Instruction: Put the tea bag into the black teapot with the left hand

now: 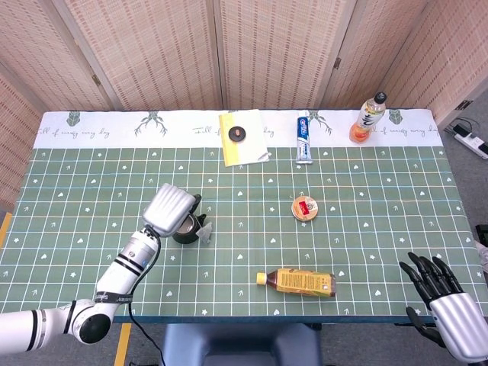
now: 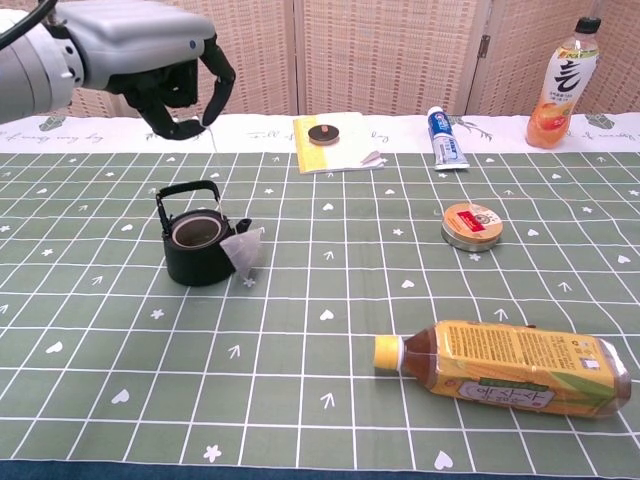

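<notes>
The black teapot [image 2: 198,243] stands lidless on the green grid cloth at the left; in the head view the teapot [image 1: 187,235] is partly hidden under my left hand [image 1: 169,210]. My left hand [image 2: 150,55] is raised well above the pot and pinches the string of the tea bag [image 2: 243,252]. The bag hangs on that string just off the cloth, beside the pot's spout on its right side, outside the opening. It shows as a pale tea bag [image 1: 206,233] right of the pot. My right hand [image 1: 442,301] rests off the table's front right corner, fingers spread, holding nothing.
A tea bottle [image 2: 505,367] lies on its side at the front right. A round tin [image 2: 472,225] sits mid-right. At the back stand a yellow notebook [image 2: 333,141], a toothpaste tube [image 2: 446,138] and an upright orange drink bottle [image 2: 560,75].
</notes>
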Action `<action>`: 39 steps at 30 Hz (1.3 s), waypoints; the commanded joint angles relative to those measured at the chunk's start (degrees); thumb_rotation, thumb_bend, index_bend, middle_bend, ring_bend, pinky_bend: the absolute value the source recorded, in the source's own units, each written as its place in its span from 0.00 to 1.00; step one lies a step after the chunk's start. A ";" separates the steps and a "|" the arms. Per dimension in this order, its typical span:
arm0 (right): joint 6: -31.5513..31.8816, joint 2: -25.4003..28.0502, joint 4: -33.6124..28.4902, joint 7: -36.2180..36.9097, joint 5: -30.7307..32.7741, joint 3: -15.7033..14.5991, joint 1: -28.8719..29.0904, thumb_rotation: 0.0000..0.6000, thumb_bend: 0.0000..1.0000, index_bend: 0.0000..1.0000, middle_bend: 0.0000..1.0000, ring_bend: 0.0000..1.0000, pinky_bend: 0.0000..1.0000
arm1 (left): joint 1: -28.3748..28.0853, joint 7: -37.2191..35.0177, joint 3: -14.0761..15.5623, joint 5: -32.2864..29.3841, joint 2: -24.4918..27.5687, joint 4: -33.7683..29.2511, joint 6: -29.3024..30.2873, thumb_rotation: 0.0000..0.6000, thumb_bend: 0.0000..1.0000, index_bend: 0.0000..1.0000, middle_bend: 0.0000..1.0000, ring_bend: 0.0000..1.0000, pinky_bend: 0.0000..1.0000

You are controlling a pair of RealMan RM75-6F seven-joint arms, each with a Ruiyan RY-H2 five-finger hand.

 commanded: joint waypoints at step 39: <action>-1.95 -0.11 -1.61 0.14 6.79 2.30 0.78 1.00 0.42 0.00 0.00 0.00 0.00 | -2.21 -6.39 2.36 -3.41 11.38 -2.50 1.00 1.00 0.39 0.58 1.00 1.00 1.00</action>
